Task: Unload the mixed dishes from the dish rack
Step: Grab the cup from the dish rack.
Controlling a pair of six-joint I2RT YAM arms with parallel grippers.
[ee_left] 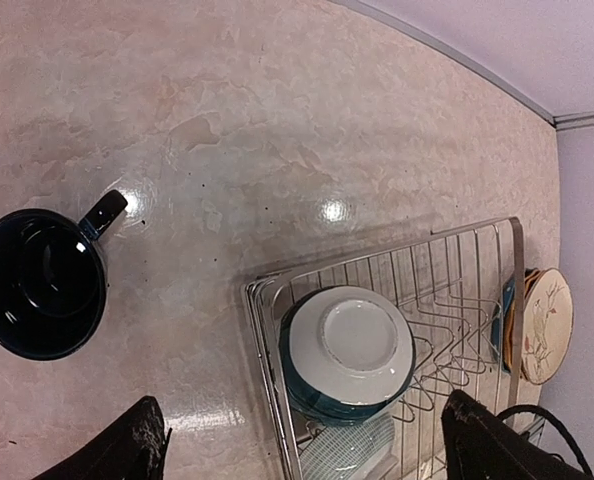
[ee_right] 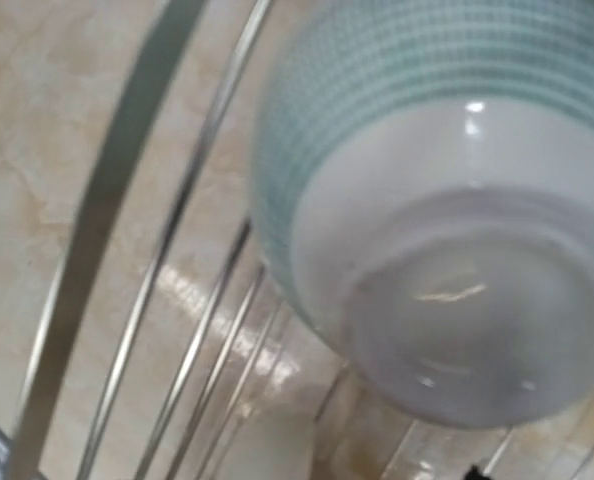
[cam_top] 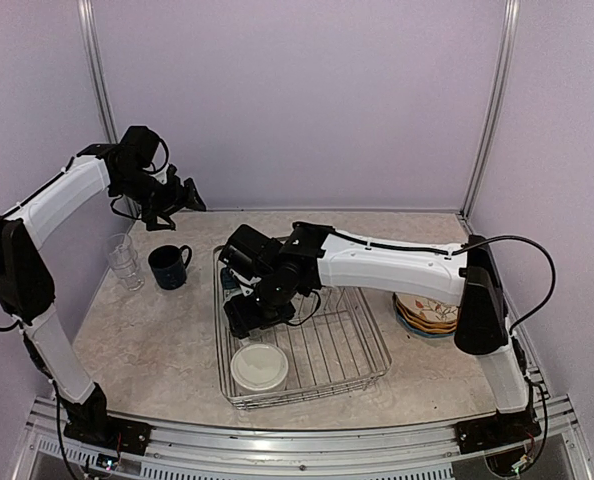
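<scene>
The left gripper (cam_top: 182,195) hangs in the upper left of the overhead shot, jaws spread wide, nothing in them. The right gripper (cam_top: 245,315) is down in the left part of the dish rack (cam_top: 367,365), partly open, and I can't tell if it has anything. Its wrist cam is mostly an upturned teal-banded bowl (ee_right: 437,210), with rack wires on the left. The navy mug (cam_top: 167,266) and glass tumblers (cam_top: 124,260) sit on the table (cam_top: 147,330) left of the rack, plates (cam_top: 427,315) right of it.
</scene>
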